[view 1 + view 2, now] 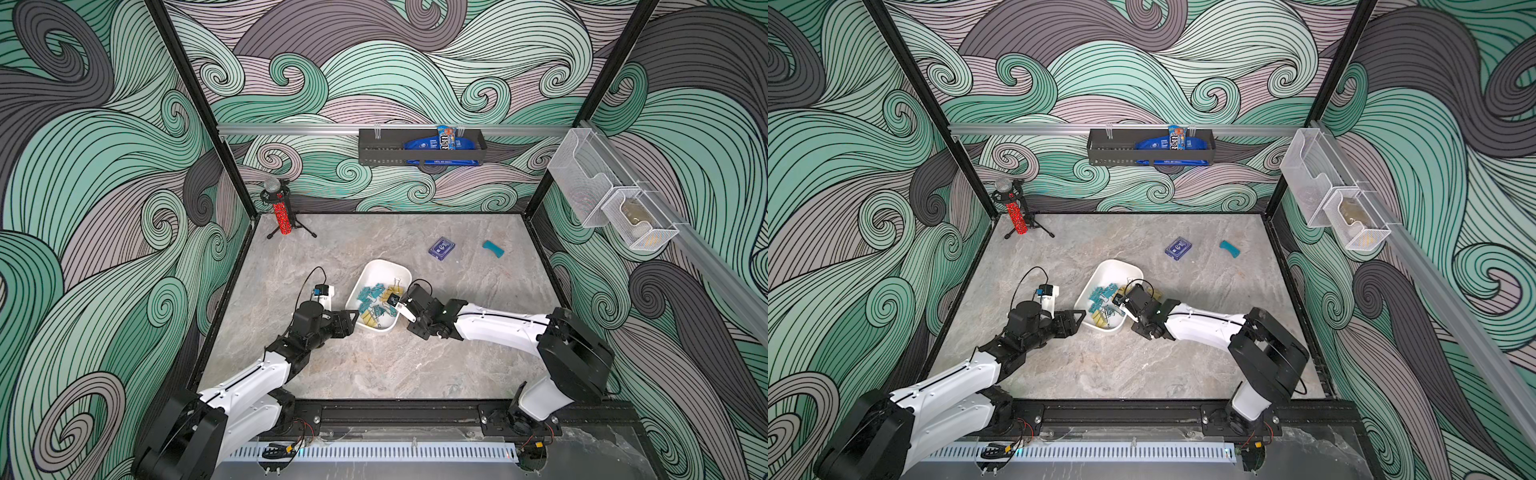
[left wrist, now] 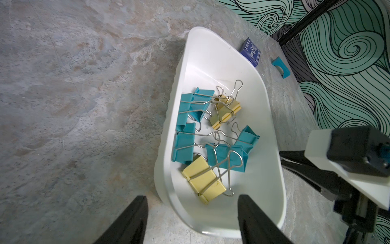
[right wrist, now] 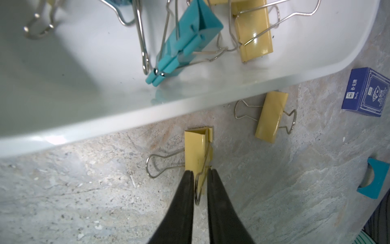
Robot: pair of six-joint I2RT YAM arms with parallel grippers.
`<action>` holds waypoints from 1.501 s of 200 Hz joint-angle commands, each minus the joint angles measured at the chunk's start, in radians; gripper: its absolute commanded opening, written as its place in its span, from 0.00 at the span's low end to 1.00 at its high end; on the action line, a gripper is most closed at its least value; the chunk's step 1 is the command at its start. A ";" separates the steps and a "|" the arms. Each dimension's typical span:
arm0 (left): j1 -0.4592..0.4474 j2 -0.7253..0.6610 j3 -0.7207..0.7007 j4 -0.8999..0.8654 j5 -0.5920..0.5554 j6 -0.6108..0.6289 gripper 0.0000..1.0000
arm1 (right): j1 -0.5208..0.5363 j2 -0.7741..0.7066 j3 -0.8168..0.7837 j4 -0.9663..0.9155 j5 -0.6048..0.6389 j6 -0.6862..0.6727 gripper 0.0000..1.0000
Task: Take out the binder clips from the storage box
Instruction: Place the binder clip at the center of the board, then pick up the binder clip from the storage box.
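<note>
- Lying slantwise near the middle of the table (image 1: 374, 365), the storage box (image 1: 386, 272) is bare at its far end. The binder clips (image 2: 223, 156), teal and yellow with tangled wire handles, crowd the rest.
- Two more sit outside, on the table just beside the box's long rim (the right arm's side): one yellow clip (image 3: 195, 150) at the fingertips and a second yellow clip (image 3: 271, 117) lying flat, apart from it.
- The right gripper (image 3: 200, 175) is narrow, a mere slit with that clip's edge and wire handle in it. Whether it pinches, I cannot tell.
- The left gripper (image 2: 192, 197) stands wide, straddling the box's near corner rim and holding nothing.
- The card box (image 1: 441, 247) and teal curved piece (image 1: 493, 248) lie well apart, beyond the box's far end. Bare table stretches toward the arm bases and the left edge.
</note>
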 commanded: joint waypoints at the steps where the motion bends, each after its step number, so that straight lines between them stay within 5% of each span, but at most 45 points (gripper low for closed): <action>1: -0.010 -0.010 0.005 0.003 0.009 -0.008 0.70 | 0.005 -0.005 0.007 -0.002 -0.016 0.011 0.22; 78: -0.012 -0.017 0.005 -0.002 0.005 -0.009 0.70 | 0.012 -0.112 0.041 -0.003 -0.055 0.010 0.42; 178: -0.012 -0.026 0.009 -0.018 0.006 -0.003 0.70 | 0.011 0.046 0.259 0.034 -0.195 -0.078 0.36; 300: -0.015 -0.031 0.002 -0.012 0.010 -0.004 0.70 | -0.029 0.261 0.393 0.080 -0.096 -0.212 0.33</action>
